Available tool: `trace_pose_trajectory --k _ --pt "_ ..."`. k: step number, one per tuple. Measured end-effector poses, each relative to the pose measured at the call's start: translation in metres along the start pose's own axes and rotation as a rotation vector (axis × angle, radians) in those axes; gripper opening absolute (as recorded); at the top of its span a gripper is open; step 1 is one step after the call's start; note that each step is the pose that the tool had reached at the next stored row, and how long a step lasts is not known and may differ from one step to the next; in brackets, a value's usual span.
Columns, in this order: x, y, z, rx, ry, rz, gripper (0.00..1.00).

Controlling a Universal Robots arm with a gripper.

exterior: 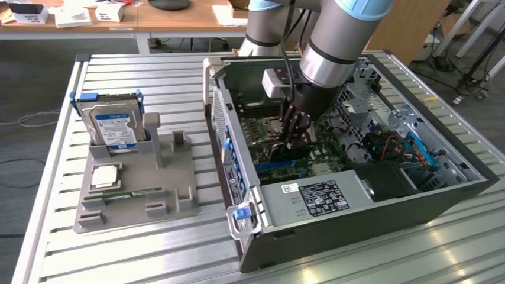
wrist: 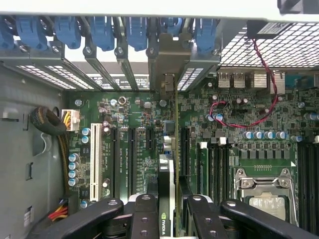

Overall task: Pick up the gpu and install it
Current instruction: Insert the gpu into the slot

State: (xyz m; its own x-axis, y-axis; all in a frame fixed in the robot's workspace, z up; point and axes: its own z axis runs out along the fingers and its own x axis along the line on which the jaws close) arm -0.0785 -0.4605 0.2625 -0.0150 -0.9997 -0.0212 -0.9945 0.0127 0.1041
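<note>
The gpu (wrist: 168,149) is seen edge-on in the wrist view: a thin green board with a black cooler face. Its silver end bracket (wrist: 167,62) stands against the case's rear slot openings. My gripper (wrist: 169,214) is shut on the card, with a black finger (wrist: 144,216) on each side of it. The card stands upright over the black expansion slots on the motherboard (wrist: 144,144). In the exterior view my gripper (exterior: 294,137) reaches down inside the open computer case (exterior: 355,219), with the gpu (exterior: 282,155) dark beneath it, just above the board.
On the exterior view's left, a grey holder (exterior: 134,183) carries a silver hard drive (exterior: 115,125), a processor chip (exterior: 105,176) and a memory stick (exterior: 126,194). Inside the case are a CPU socket (wrist: 264,196), a cable bundle (wrist: 50,124) and blue slot latches (wrist: 102,30).
</note>
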Motion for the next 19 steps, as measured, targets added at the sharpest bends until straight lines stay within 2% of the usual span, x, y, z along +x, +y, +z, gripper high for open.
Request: trace_pose_trajectory --k 19 --pt "0.0018 0.0001 -0.0016 -0.0001 -0.0007 0.000 0.27"
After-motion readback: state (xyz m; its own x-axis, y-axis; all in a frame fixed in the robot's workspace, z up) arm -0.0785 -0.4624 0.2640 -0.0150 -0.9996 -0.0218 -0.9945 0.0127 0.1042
